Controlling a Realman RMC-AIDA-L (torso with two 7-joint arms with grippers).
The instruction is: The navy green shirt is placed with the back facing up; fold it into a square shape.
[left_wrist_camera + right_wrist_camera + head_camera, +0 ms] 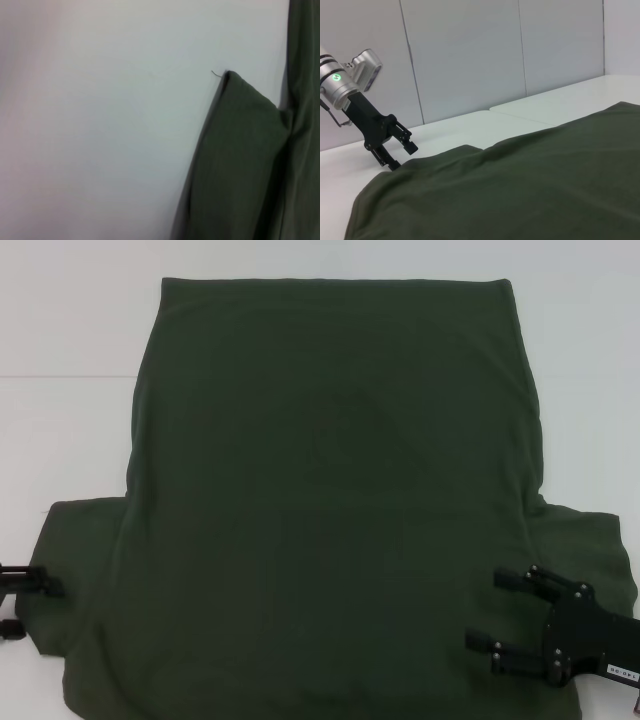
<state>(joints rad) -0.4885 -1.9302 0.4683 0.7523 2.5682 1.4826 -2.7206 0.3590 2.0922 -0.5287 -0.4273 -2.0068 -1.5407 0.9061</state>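
The navy green shirt (330,490) lies flat on the white table, hem at the far side and both sleeves near me. My right gripper (483,611) stands open over the right sleeve (590,540), fingers pointing toward the shirt's middle, nothing between them. My left gripper (35,608) is open at the outer edge of the left sleeve (80,550). The right wrist view shows the left gripper (404,157) with its lower finger down at the sleeve's edge. In the left wrist view the sleeve, part of the shirt's body and bare table show.
White table (70,340) surrounds the shirt on the left, right and far sides. A grey panelled wall (470,60) stands beyond the table in the right wrist view.
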